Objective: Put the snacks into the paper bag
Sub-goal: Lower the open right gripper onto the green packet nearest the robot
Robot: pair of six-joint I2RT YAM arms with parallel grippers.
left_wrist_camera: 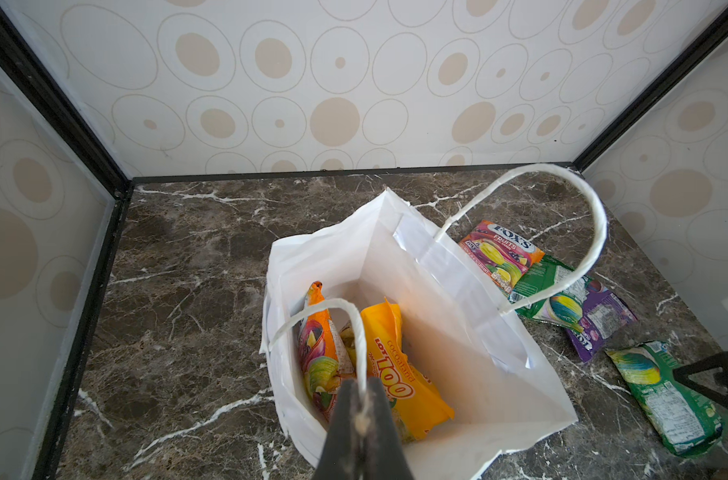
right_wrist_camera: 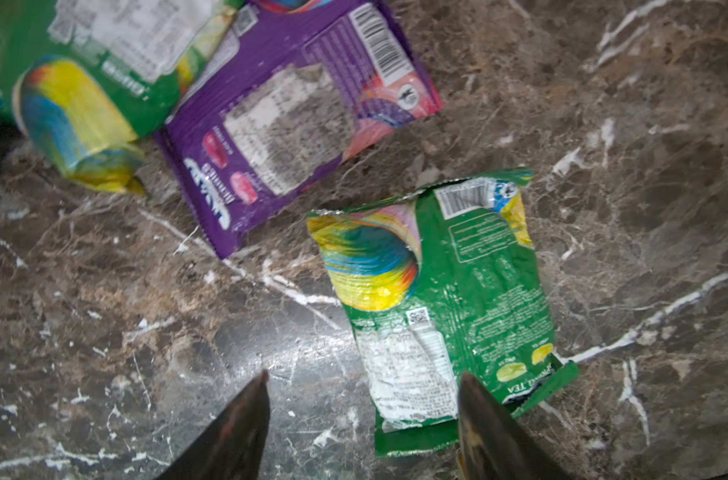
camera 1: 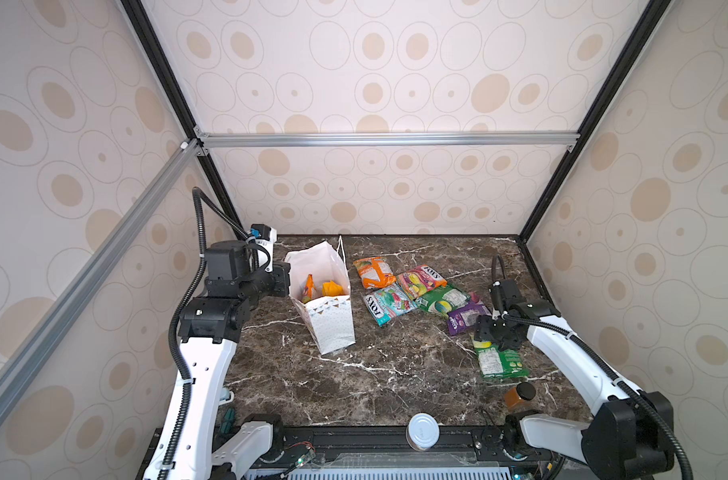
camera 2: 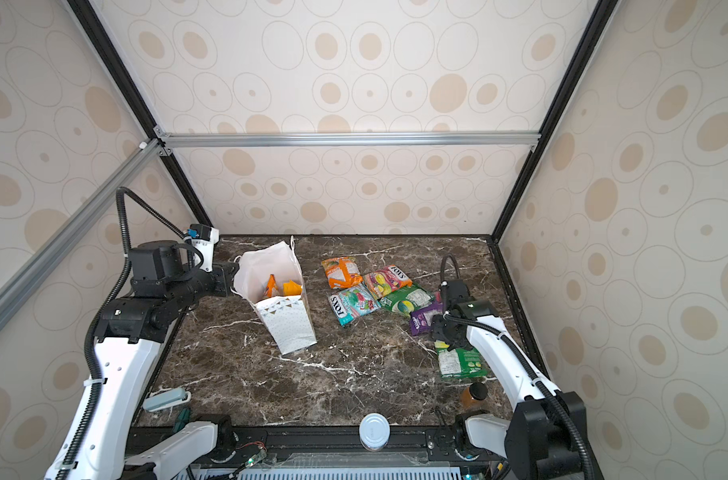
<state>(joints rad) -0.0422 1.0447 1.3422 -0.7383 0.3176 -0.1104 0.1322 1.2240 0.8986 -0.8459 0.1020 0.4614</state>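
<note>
The white paper bag [camera 1: 331, 326] [camera 2: 290, 328] stands open at the left, leaning slightly. My left gripper [left_wrist_camera: 361, 401] [camera 1: 284, 283] is shut on its near cord handle [left_wrist_camera: 356, 332]. An orange packet [left_wrist_camera: 318, 353] and a yellow packet [left_wrist_camera: 395, 374] lie inside the bag. Several snacks lie on the table to the right: orange [camera 1: 373, 272], pink FOX'S [camera 1: 420, 280], teal FOX'S [camera 1: 389, 303], green [camera 1: 443, 300] and purple [camera 1: 466, 318]. My right gripper [right_wrist_camera: 362, 378] [camera 1: 489, 332] hangs open just above a second green packet [right_wrist_camera: 437, 299] [camera 1: 499, 361], holding nothing.
An amber bottle with a black cap [camera 1: 520, 395] lies near the front right. A white-lidded container [camera 1: 422, 432] stands at the front edge. A pale blue-grey tool [camera 2: 166, 399] lies at the front left. Patterned walls and black frame posts close in three sides.
</note>
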